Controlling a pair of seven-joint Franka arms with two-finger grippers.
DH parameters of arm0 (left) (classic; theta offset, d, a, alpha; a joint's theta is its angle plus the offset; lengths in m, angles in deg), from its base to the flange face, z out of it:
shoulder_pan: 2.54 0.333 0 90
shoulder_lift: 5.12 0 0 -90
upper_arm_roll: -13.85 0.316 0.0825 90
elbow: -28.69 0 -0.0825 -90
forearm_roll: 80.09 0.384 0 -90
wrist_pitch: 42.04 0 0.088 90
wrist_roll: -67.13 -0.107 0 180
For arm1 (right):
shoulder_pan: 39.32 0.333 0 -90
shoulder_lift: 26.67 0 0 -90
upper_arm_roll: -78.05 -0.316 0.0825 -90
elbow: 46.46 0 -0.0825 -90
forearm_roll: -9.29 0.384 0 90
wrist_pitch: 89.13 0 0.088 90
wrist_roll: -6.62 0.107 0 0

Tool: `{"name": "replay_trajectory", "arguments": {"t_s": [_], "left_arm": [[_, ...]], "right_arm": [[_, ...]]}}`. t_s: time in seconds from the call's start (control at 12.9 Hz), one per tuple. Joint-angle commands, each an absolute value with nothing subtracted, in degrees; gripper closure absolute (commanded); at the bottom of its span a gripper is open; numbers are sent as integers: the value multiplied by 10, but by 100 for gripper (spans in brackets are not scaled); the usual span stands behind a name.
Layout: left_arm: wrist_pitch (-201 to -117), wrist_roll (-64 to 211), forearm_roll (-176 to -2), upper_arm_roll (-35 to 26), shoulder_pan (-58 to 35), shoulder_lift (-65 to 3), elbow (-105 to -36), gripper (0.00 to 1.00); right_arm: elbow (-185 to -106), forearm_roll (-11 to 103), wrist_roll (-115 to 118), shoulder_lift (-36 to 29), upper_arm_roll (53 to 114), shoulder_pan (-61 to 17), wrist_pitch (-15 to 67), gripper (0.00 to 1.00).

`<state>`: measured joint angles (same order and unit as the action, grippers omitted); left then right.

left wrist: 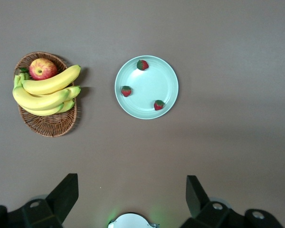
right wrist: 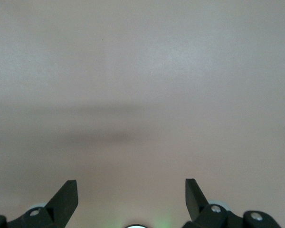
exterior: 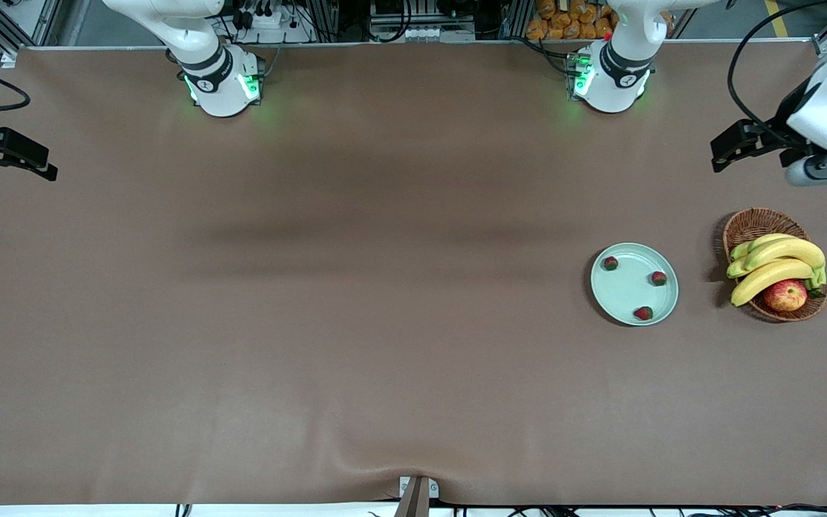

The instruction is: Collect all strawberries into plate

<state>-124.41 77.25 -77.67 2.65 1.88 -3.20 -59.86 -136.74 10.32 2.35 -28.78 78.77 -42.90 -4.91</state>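
strawberries (exterior: 643, 313) red, green-capped, on plate (exterior: 629, 287)

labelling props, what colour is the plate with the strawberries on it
Pale mint green, plain and unmarked. The plate shows best in the left wrist view.

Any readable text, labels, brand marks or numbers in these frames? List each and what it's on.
None readable.
Round pale mint-green plate: plain, no marking.
Three small red strawberries on it: none.
Brown wicker basket with yellow bananas and red-yellow apple: no stickers visible.
Brown table cover: none.
Small round dark marks on the white arm bases: too small to read.
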Motion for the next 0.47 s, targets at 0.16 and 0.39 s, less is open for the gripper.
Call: {"name": "replay_trajectory", "arguments": {"t_s": [0.16, 0.39], "left_arm": [[-1234, 760, -789, 77, -16, -26, -594, 0], [-1232, 760, -789, 83, -19, -25, -595, 0]], "right_arm": [[-1369, 108, 16, -298, 781, -440, -55, 0], [-1369, 108, 16, -298, 781, -439, -55, 0]]}}
